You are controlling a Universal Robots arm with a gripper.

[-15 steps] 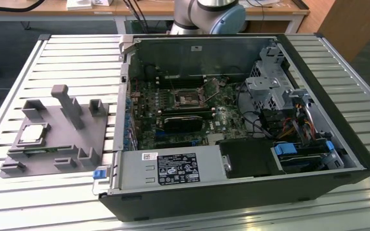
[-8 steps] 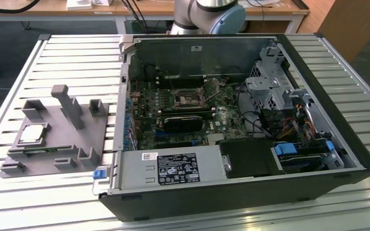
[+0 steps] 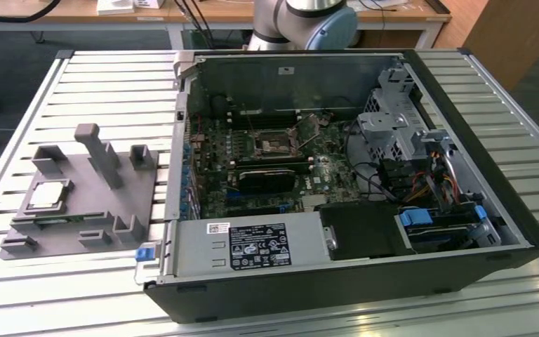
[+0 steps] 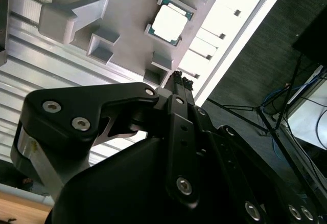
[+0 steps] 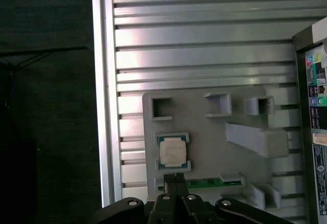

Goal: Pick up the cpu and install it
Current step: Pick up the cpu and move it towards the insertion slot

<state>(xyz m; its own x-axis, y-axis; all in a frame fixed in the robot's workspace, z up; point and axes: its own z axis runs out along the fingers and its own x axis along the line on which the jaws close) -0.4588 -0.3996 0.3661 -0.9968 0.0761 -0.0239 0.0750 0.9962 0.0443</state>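
Note:
The cpu is a small square chip with a shiny silver top. It lies flat in a recess of the grey holder plate, at the exterior view's left. In both wrist views my gripper hangs high above the plate, its thin fingertips pressed together with nothing between them. The cpu lies just beyond the tips, well below them, and also shows in the second wrist view. The motherboard socket sits in the open computer case.
Raised grey blocks stand on the holder plate, and a green memory strip lies in it beside the cpu. Everything rests on a slatted metal table. The arm's base stands behind the case. Cables and a drive cage fill the case's right side.

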